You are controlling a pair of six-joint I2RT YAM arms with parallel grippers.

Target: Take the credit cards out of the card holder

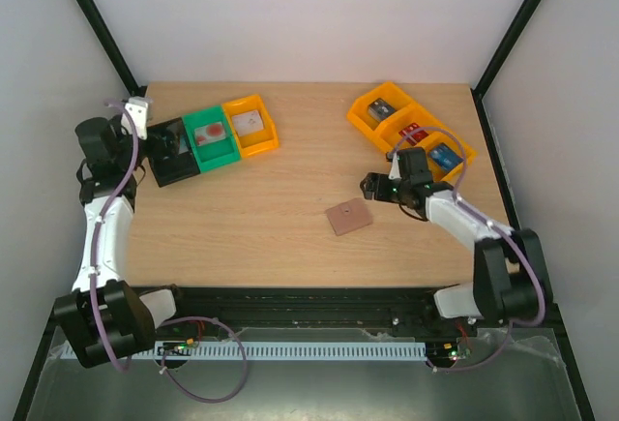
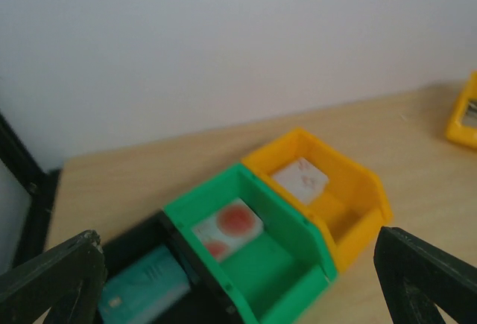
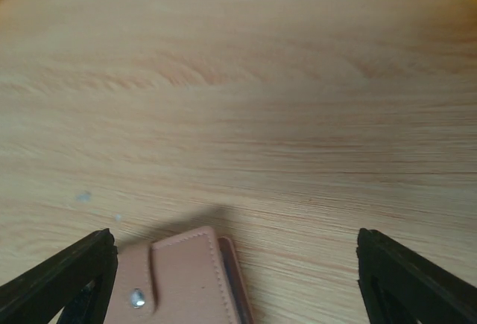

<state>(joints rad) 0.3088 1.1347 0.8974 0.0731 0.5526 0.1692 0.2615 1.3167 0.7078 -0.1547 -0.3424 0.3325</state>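
The right hand (image 3: 235,238) hangs low with its fingers apart. Between them the closed tan card holder (image 3: 179,279) lies flat on the wooden surface (image 3: 246,100), just beside one finger. The left hand (image 2: 237,236) is also spread wide. Right under it a teal card (image 2: 145,287) lies inside the black bin (image 2: 138,246). Beyond that is a red-spotted card (image 2: 227,227) in the green bin (image 2: 298,294), and farthest a pale card (image 2: 299,179) in the orange bin (image 2: 358,212).

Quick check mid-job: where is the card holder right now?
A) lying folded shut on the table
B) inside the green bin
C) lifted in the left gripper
A: the card holder lies flat and closed on the table, its tab on top, close to the right gripper.
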